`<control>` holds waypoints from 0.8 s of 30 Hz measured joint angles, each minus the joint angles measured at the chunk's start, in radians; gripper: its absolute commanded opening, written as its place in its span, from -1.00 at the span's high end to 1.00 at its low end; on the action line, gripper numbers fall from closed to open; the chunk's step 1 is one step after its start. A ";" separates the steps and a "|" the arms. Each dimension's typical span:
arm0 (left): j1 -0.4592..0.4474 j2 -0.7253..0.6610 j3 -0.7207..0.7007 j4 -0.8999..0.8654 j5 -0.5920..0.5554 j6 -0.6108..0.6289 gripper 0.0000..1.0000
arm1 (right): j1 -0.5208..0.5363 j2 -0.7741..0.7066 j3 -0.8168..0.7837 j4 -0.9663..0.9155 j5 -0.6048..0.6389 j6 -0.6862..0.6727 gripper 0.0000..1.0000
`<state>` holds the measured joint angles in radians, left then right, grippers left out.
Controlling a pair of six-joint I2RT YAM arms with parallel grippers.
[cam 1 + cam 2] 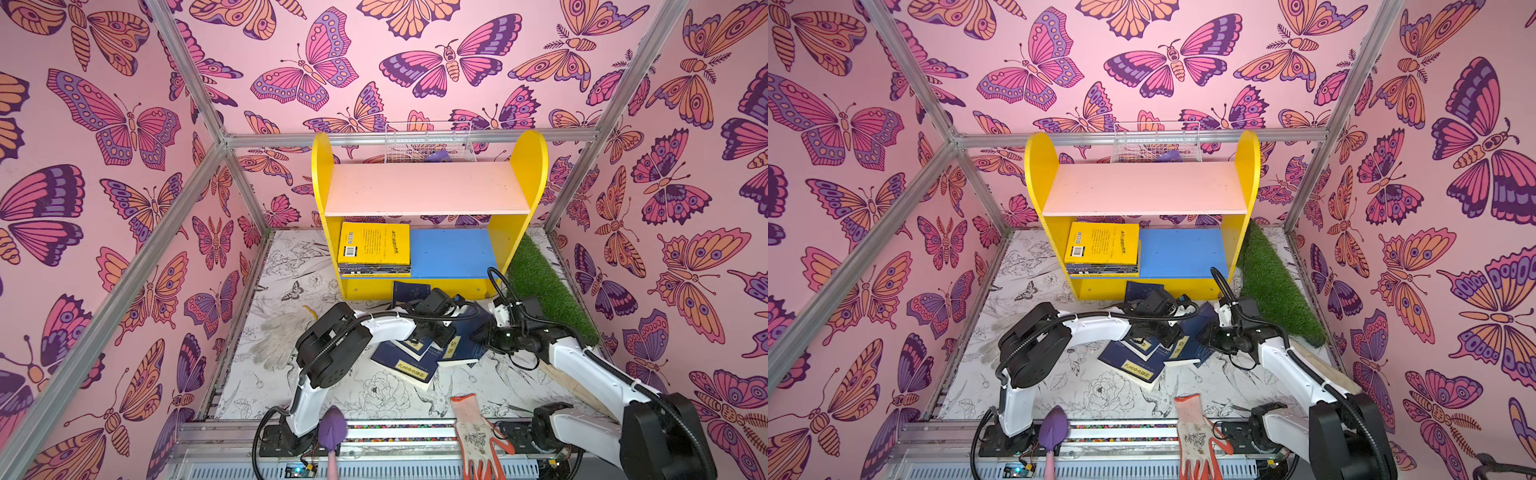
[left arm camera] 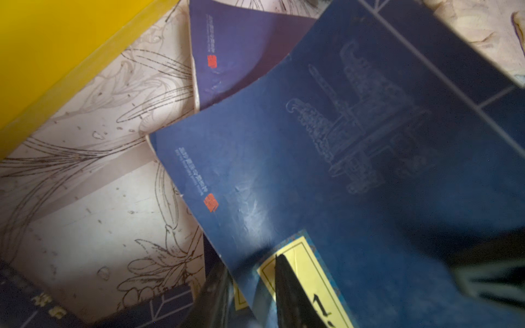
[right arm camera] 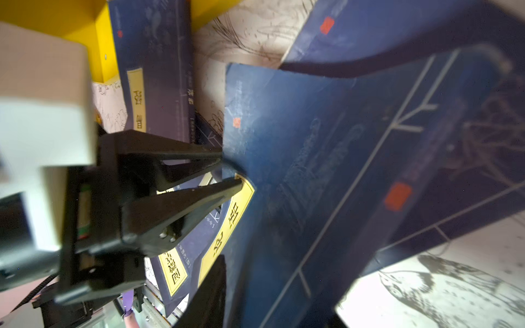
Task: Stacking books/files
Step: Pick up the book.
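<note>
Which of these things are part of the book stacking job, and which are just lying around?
For the job: navy book pinched by the left gripper, other loose navy books, stacked books, yellow shelf.
Lying about: beige glove, orange-and-white glove, purple trowel, grass mat, wire basket.

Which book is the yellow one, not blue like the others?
The yellow book lying on top of the stack inside the yellow shelf. The navy books scattered on the floor are all dark blue.
</note>
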<state>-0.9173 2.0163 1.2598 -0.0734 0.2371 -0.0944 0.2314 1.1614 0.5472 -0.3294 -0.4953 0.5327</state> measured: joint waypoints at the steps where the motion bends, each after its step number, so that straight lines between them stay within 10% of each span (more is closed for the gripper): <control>1: 0.000 0.000 0.000 0.000 -0.001 -0.001 0.41 | 0.000 0.015 0.000 0.000 0.000 0.002 0.60; 14: -0.024 -0.294 -0.274 0.173 -0.097 -0.031 -0.72 | 0.088 -0.270 0.072 -0.108 0.060 -0.034 0.88; 24: -0.002 -0.846 -0.541 0.276 -0.483 -0.213 -0.81 | 0.164 -0.286 0.334 -0.101 0.146 -0.046 0.93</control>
<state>-0.9188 1.1706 0.7193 0.2028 -0.2459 -0.3073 0.3958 0.8757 0.8814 -0.4309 -0.3496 0.4870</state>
